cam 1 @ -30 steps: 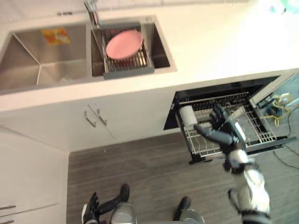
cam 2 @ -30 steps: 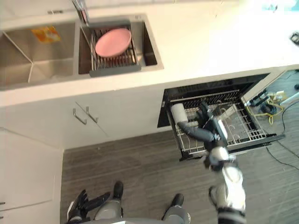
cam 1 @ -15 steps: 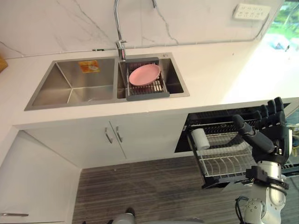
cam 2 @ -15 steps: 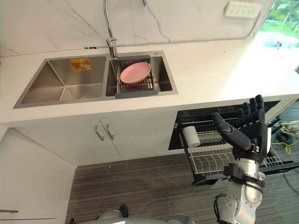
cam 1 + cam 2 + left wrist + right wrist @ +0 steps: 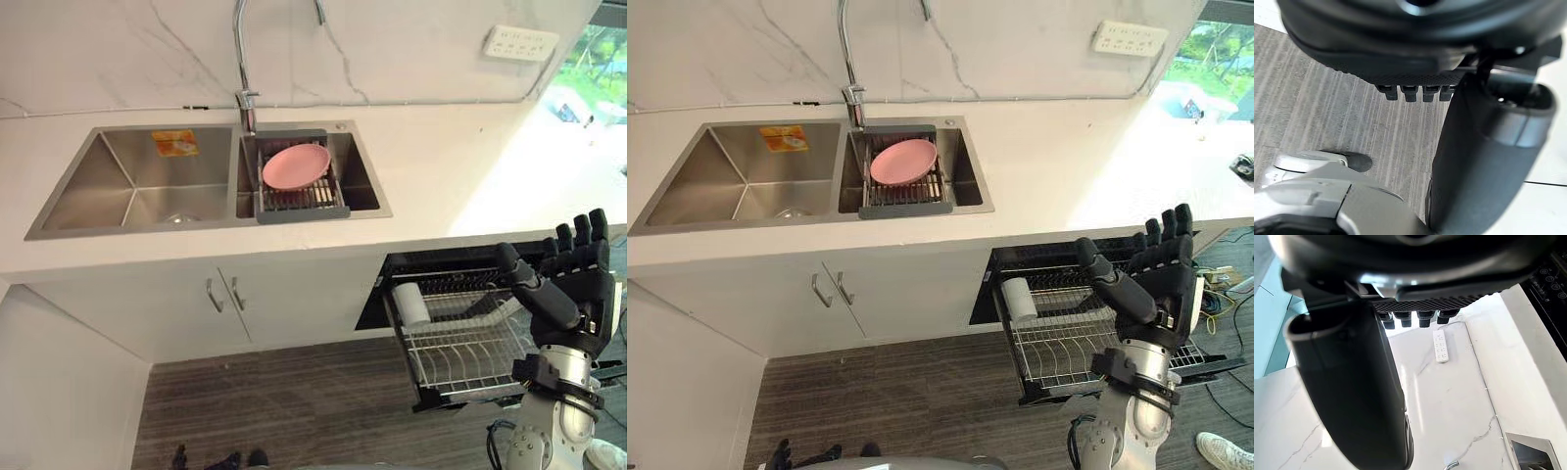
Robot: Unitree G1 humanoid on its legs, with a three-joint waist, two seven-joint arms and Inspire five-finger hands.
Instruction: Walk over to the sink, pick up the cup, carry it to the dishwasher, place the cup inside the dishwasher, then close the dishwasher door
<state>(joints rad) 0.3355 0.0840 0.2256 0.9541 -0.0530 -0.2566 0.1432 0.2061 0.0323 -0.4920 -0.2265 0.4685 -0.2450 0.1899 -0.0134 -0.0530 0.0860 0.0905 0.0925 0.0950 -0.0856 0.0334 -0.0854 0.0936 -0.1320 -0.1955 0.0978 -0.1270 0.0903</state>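
Cup (image 5: 410, 303) lies at the left end of the pulled-out dishwasher rack (image 5: 460, 357), my right hand (image 5: 576, 286) is raised empty with its fingers spread and my left hand (image 5: 1410, 54) hangs loose, so pushing it shut I risk snagging fingers in the wires or jolting the cup.

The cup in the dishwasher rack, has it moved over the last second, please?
No. The cup lies in the same left rear corner of the rack; only the camera shifted.

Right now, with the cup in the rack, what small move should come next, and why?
Probably lower the open right hand to the front of the rack to push it in: the cup already lies in the pulled-out rack, and the dishwasher stands open.
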